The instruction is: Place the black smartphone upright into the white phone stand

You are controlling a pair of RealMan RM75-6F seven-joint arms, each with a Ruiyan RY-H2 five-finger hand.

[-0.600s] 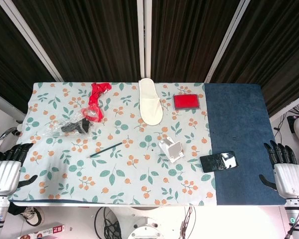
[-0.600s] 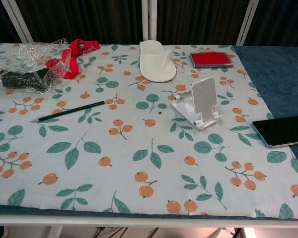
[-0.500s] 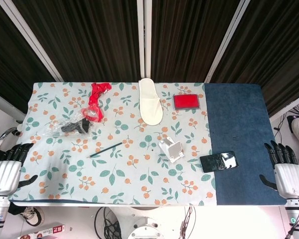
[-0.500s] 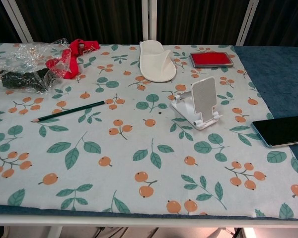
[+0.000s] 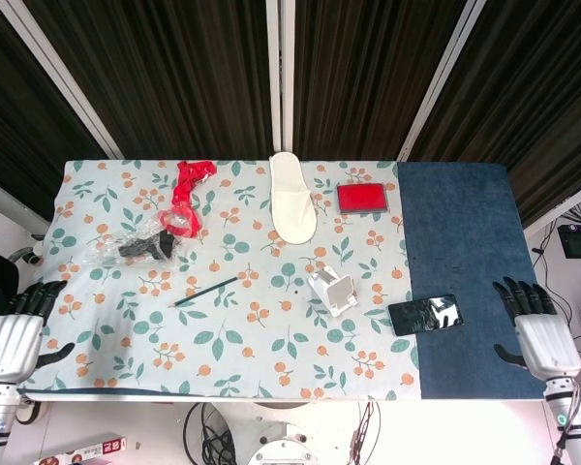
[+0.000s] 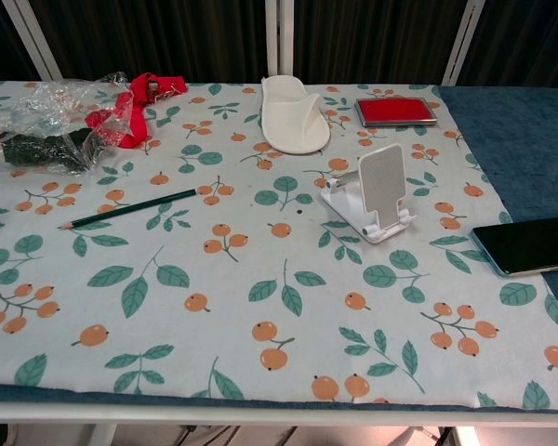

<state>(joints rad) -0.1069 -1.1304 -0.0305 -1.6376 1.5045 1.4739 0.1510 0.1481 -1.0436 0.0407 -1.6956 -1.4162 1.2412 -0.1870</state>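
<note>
The black smartphone (image 5: pixel 425 315) lies flat, screen up, across the seam between the floral cloth and the blue cloth; the chest view shows the smartphone (image 6: pixel 530 244) at its right edge. The white phone stand (image 5: pixel 332 292) stands empty to the phone's left, and in the chest view the phone stand (image 6: pixel 373 192) is near the middle. My right hand (image 5: pixel 536 333) hovers open at the table's right front corner, right of the phone and apart from it. My left hand (image 5: pixel 15 332) is open off the table's left front corner. Neither hand appears in the chest view.
On the floral cloth lie a white slipper (image 5: pixel 292 198), a red flat box (image 5: pixel 362 198), a red ribbon (image 5: pixel 187 195), a clear plastic bag with a dark item (image 5: pixel 137 248) and a dark pencil (image 5: pixel 205 291). The blue cloth (image 5: pixel 460 232) covers the right end.
My right hand has come down a little, closer to the table's right front corner. The left hand has barely moved. Phone and stand are unmoved.
</note>
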